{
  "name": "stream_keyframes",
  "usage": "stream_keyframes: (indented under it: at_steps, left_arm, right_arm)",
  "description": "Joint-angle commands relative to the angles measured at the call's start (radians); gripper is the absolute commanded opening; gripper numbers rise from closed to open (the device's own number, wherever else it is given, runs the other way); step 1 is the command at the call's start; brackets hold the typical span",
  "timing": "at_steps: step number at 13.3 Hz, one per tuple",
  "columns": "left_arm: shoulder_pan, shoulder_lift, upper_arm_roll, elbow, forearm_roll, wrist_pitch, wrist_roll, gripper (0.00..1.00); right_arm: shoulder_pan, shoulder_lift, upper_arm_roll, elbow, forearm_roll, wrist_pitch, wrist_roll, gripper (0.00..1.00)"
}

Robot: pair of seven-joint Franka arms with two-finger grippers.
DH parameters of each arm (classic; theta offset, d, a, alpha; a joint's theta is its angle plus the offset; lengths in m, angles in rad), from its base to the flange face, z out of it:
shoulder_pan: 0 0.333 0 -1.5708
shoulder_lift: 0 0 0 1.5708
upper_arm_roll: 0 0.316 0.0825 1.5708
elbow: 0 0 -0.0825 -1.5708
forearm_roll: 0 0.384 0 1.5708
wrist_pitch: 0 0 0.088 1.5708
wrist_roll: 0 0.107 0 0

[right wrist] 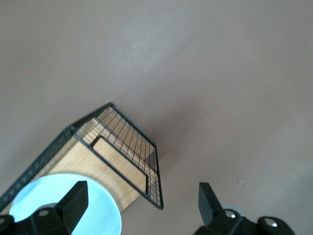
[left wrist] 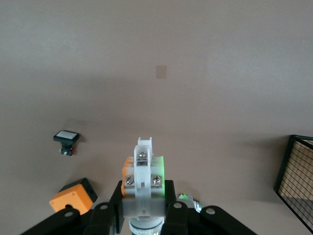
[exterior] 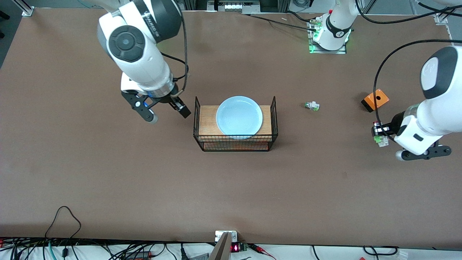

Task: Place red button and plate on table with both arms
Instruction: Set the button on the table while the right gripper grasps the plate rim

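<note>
Light blue, the plate (exterior: 239, 117) sits on the wire basket (exterior: 235, 144), likely rigid and slick; I'd pinch its rim with the spread right gripper (exterior: 165, 112) beside it. My left gripper (exterior: 381, 136) clamps the light red button (exterior: 379, 135) over the table (exterior: 108, 187).

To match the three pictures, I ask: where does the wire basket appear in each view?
Front view: wire basket at the table's middle, holding the plate.
Left wrist view: only one mesh corner at the picture's edge.
Right wrist view: basket seen close, plate on it.
Shared landmark: its black mesh end wall.
</note>
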Motion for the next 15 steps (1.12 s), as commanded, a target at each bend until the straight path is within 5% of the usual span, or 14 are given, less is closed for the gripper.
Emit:
stream_keyframes:
  at_steps: [1,6,11,15]
  left_arm:
    - [0.012,-0.021,-0.013,-0.069,0.007,0.057,0.017,0.0]
    - [0.04,-0.001,-0.015,-0.106,-0.016,0.083,0.02,0.0]
    - [0.047,-0.117,-0.006,-0.468,-0.018,0.391,0.099,0.0]
    - [0.086,-0.122,-0.004,-0.592,-0.018,0.476,0.182,0.0]
  right_arm:
    - [0.05,0.036,-0.007,0.034,0.009,0.011,0.034,1.0]
    - [0.17,0.101,-0.01,0.034,-0.023,0.104,0.215,1.0]
    - [0.202,0.174,-0.012,0.034,-0.075,0.216,0.278,1.0]
    - [0.217,0.217,-0.012,0.034,-0.149,0.236,0.272,0.97]
